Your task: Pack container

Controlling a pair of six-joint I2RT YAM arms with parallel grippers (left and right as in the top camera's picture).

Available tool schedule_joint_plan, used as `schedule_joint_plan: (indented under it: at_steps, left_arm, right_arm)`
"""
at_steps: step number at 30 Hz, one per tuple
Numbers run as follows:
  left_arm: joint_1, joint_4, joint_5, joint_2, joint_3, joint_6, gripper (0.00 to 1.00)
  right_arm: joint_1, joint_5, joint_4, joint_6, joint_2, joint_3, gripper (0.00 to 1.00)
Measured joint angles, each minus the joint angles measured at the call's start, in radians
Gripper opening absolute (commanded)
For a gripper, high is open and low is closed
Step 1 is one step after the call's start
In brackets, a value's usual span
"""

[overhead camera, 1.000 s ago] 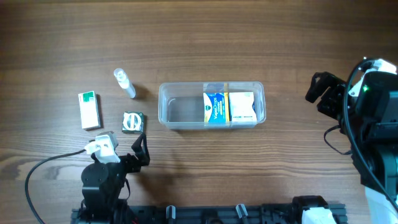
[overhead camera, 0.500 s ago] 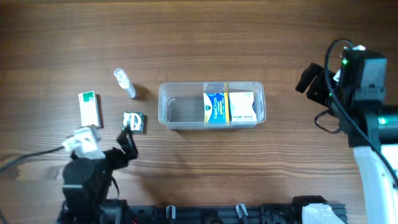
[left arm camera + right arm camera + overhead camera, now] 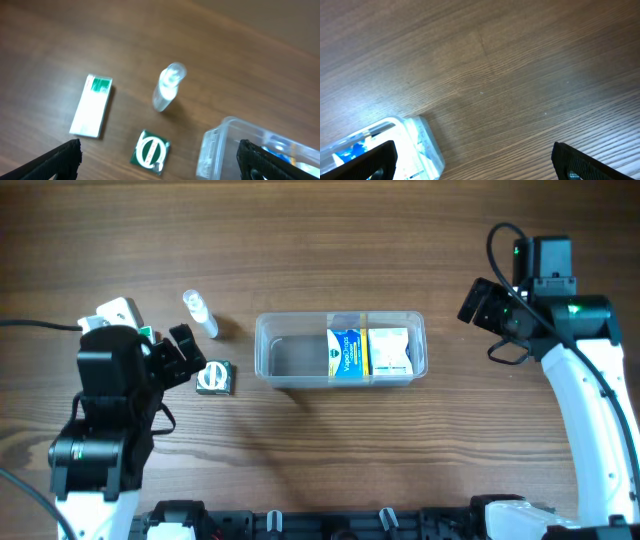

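The clear container (image 3: 290, 360) lies mid-table, with a blue box (image 3: 344, 352) and a yellow-white box (image 3: 389, 351) in its right half. My left gripper (image 3: 186, 352) is open and empty, above the table to the container's left and over a green square packet (image 3: 214, 376). In the left wrist view the packet (image 3: 150, 157) lies between my open fingers (image 3: 57, 162), and the container's corner (image 3: 220, 150) is at the right. My right gripper (image 3: 478, 302) is open and empty, to the right of the container. The container's corner shows in the right wrist view (image 3: 415, 145).
A small clear bottle (image 3: 200, 313) lies left of the container and also shows in the left wrist view (image 3: 167, 92). A white box with a green end (image 3: 91, 105) lies further left, mostly hidden under my left arm in the overhead view.
My left arm has swung from the near edge out over the small items on the left. My right arm has moved down and left, closer to the container.
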Motion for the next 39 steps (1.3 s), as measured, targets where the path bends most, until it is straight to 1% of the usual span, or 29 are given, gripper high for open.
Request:
schedule_joint_plan:
  at_steps: [3,8,12,15,17,18,19,24,26,27,28,32,37,39]
  left_arm:
    - [0.048,-0.040,-0.007,0.051,0.000,-0.052,1.00]
    - [0.223,-0.084,0.014,0.167,0.001,-0.107,1.00]
    - [0.351,-0.075,0.016,0.238,0.003,-0.116,1.00]
    - [0.395,-0.045,0.018,0.293,0.008,-0.097,0.99]
    - [0.402,-0.009,0.033,0.342,0.011,-0.068,0.91]
    - [0.402,0.013,0.052,0.370,0.012,-0.047,0.86]
    - [0.402,0.034,0.072,0.399,0.013,-0.019,0.84]
    - [0.402,0.098,0.118,0.520,0.013,0.080,0.87]
    - [0.402,0.114,0.126,0.553,0.013,0.110,0.93]
    - [0.402,0.125,0.129,0.568,0.013,0.121,0.98]
    - [0.402,0.134,0.130,0.579,0.013,0.131,1.00]
    - [0.402,0.190,0.137,0.622,0.013,0.158,1.00]
    - [0.402,0.245,0.137,0.647,0.013,0.226,0.99]
    - [0.402,0.259,0.138,0.660,0.013,0.245,0.95]
  right_arm:
    - [0.000,0.000,0.000,0.000,0.013,0.000,1.00]
    - [0.000,0.000,0.006,0.000,0.014,0.000,1.00]
    - [0.000,0.000,0.008,0.000,0.014,0.000,1.00]
    - [0.000,0.000,0.008,0.000,0.014,0.000,1.00]
    - [0.000,0.000,0.008,0.000,0.014,0.000,1.00]
    - [0.000,0.000,0.008,0.000,0.014,0.000,1.00]
    - [0.000,0.000,0.008,0.000,0.014,0.000,1.00]
    - [0.000,0.000,0.008,0.000,0.014,0.000,1.00]
    - [0.000,0.000,0.008,0.000,0.014,0.000,1.00]
    - [0.000,0.000,0.008,0.000,0.014,0.000,1.00]
    - [0.000,0.000,0.008,0.000,0.014,0.000,1.00]
    - [0.000,0.000,0.008,0.000,0.014,0.000,1.00]
    - [0.000,0.000,0.008,0.000,0.014,0.000,1.00]
    - [0.000,0.000,0.008,0.000,0.014,0.000,1.00]
